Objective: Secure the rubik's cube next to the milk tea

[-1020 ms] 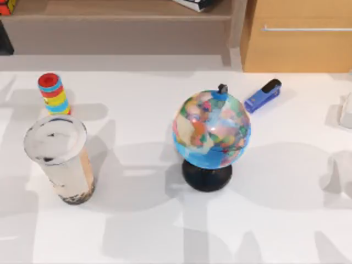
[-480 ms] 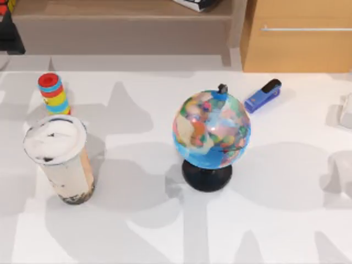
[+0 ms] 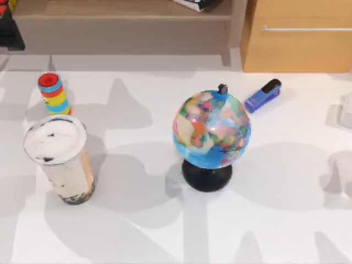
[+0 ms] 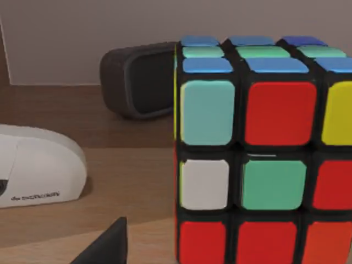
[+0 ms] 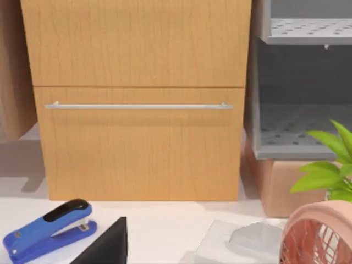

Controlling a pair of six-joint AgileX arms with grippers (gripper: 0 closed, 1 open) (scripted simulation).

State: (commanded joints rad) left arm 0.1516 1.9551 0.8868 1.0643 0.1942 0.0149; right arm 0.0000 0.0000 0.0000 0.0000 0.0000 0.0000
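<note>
Shadows on the white surface [image 3: 137, 231] have shifted since a second ago: the dark shapes near the milk tea [image 3: 59, 159] now spread differently, and a dark form at the top-left corner has come further into the top view. Every item on the surface has stayed put.

From above, the milk tea stands upright at the left, its wide white top facing the camera and dark pearls at its base. Just behind it stands a striped cylinder [image 3: 53, 93]. A globe [image 3: 211, 130] on a black base sits near the middle, well apart from the cup, and a blue stapler [image 3: 263, 95] lies behind it to the right. A shelf [image 3: 121, 11] and a wooden cabinet [image 3: 297, 38] line the far edge.

From the left wrist, the rubik's cube [image 4: 258, 159] stands very close in front of the camera on a wooden shelf, red, green, white and yellow tiles facing it, blue tiles on top. A dark speaker [image 4: 137, 82] lies behind the cube and a white mouse [image 4: 38, 170] rests beside it. One dark tip of the left gripper [image 4: 107, 247] pokes in, short of the cube and holding nothing; how far it is open I cannot tell.

From the right wrist, the camera faces the cabinet with its drawer handle [image 5: 137, 106]. The stapler lies near a dark tip of the right gripper [image 5: 107, 247], whose opening I cannot tell. A pink fan [image 5: 322, 234] and a green plant [image 5: 327, 165] stand at one side.
</note>
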